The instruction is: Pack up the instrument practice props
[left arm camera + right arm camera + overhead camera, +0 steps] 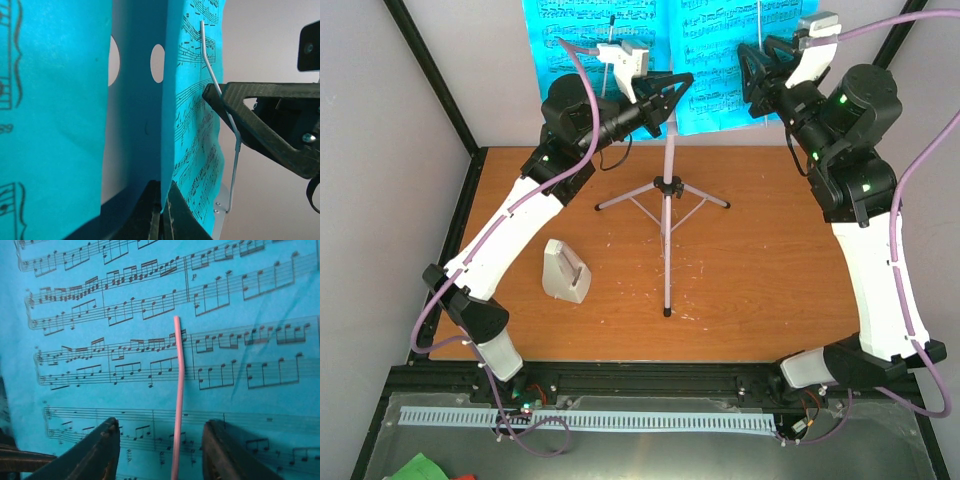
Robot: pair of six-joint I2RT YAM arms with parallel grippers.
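Right claw agape before cyan pages

Left arm extends forward and inward. Left claw: fingers pressed together, pinching the inner side edge of a cyan sheet-music page. Right arm extends forward, wrist turned inward. Right claw: fingers spread apart, gripping nothing.

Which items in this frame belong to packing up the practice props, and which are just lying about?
Part of the job:
- cyan sheet-music pages
- pale lilac music stand
- white metronome

Just lying about:
- green object, bottom-left corner
- pale blue slotted strip, below the table's near edge
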